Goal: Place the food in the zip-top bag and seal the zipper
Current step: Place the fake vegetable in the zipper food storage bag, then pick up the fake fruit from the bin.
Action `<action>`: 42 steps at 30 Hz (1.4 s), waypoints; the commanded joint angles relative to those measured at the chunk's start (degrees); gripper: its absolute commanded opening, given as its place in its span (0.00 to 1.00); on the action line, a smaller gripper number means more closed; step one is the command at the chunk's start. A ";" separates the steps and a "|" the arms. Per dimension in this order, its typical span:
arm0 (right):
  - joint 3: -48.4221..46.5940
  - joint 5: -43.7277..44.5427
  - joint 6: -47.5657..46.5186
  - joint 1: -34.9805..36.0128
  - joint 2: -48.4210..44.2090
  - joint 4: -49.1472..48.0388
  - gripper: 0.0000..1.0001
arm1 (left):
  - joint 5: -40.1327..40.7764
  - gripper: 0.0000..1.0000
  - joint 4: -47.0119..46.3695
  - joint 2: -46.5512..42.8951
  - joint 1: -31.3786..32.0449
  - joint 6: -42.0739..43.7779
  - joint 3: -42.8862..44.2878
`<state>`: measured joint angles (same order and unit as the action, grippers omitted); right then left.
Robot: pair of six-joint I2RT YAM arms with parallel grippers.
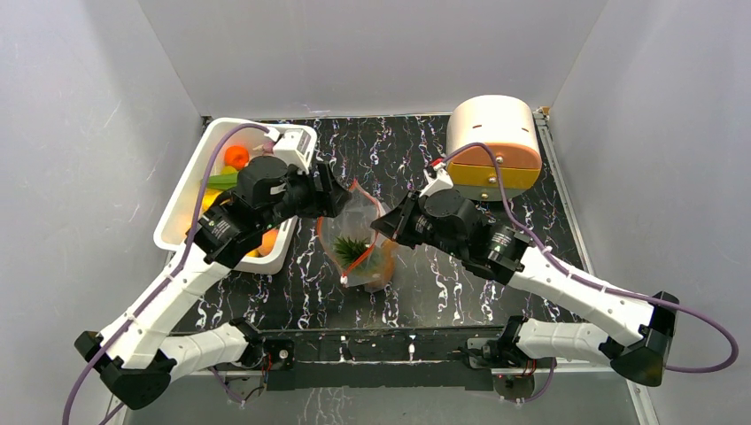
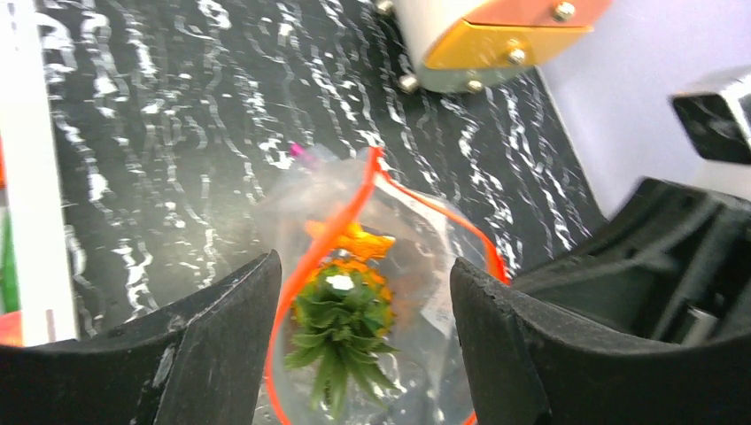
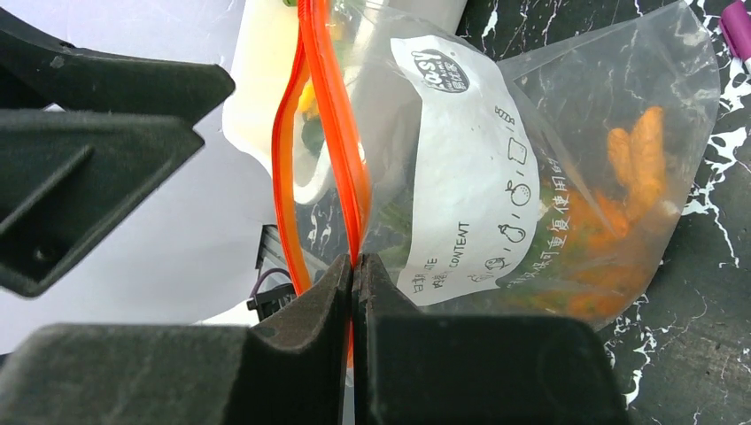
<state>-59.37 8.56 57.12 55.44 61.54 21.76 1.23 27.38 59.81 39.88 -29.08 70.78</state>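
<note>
Zip-top bag (image 1: 359,257) sits mid-table (image 1: 443,283) on black marbled surface, between both grippers, just right of white tub (image 1: 180,205). Mouth gapes; zipper (image 3: 332,133) unsealed, its two orange-red strips apart. Inside, food (image 2: 341,319): green leafy piece with orange bits. More toy pieces lie in the tub. Right gripper (image 3: 354,266) pinched tight on one zipper strip, holding that edge up. Left gripper (image 2: 363,270) spread wide, nothing between its fingers, poised above the bag mouth. Round cream container (image 1: 493,133) at far right, well apart.
</note>
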 commanded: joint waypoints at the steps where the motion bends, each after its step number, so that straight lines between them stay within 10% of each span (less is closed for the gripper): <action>1: -0.53 0.78 -0.52 0.02 -2.57 -2.16 0.00 | 13.71 0.72 6.60 -0.65 0.29 4.09 2.88; 13: 0.61 0.23 -0.73 -0.03 -4.32 -1.67 0.00 | 30.30 0.82 6.71 3.59 -2.72 5.15 2.37; 42: -0.56 2.96 -3.33 0.01 -5.62 1.37 0.00 | 17.43 0.48 -4.10 17.32 -37.92 6.99 -13.30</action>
<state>-58.26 9.52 54.92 55.44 57.69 25.17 21.47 26.96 76.09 5.04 -22.92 58.83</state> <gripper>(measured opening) 0.010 0.493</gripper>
